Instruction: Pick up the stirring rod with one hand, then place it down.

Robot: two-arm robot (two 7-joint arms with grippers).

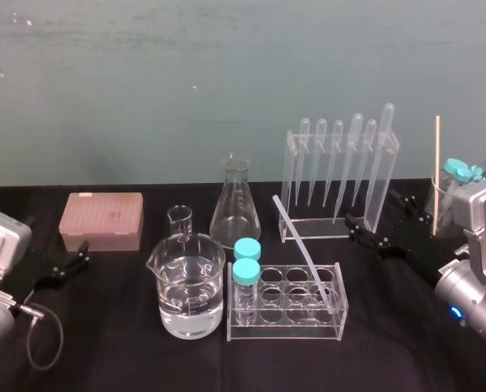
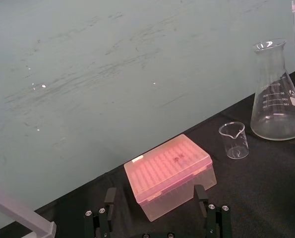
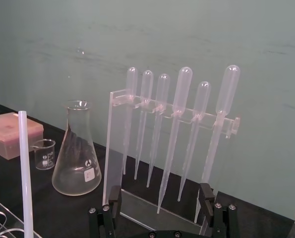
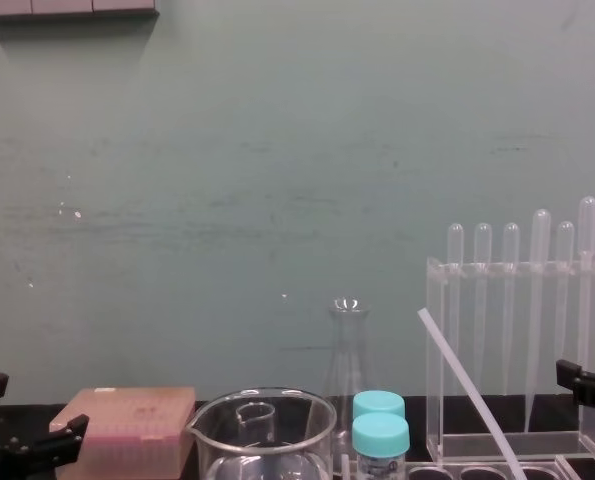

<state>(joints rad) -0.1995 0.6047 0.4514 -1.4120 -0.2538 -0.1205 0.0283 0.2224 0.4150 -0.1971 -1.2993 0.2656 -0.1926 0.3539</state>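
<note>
Surface: black tabletop (image 1: 104,343), teal wall behind.
Stirring rod (image 1: 305,253): leans in clear tube rack (image 1: 283,328), low end in a right-end cell, top slanting up twd back-left; nothing grips it.
R gripper (image 3: 159,201): fingers spread, empty, low over table right of tube rack, facing pipette rack (image 1: 341,175); apart from rod.
L gripper (image 2: 154,198): fingers spread, empty, parked far left, near pink tip box (image 1: 102,219).

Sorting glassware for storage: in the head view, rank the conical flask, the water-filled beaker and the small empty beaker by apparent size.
1. water-filled beaker, helped by being nearest the camera.
2. conical flask.
3. small empty beaker, clearly smallest.
</note>
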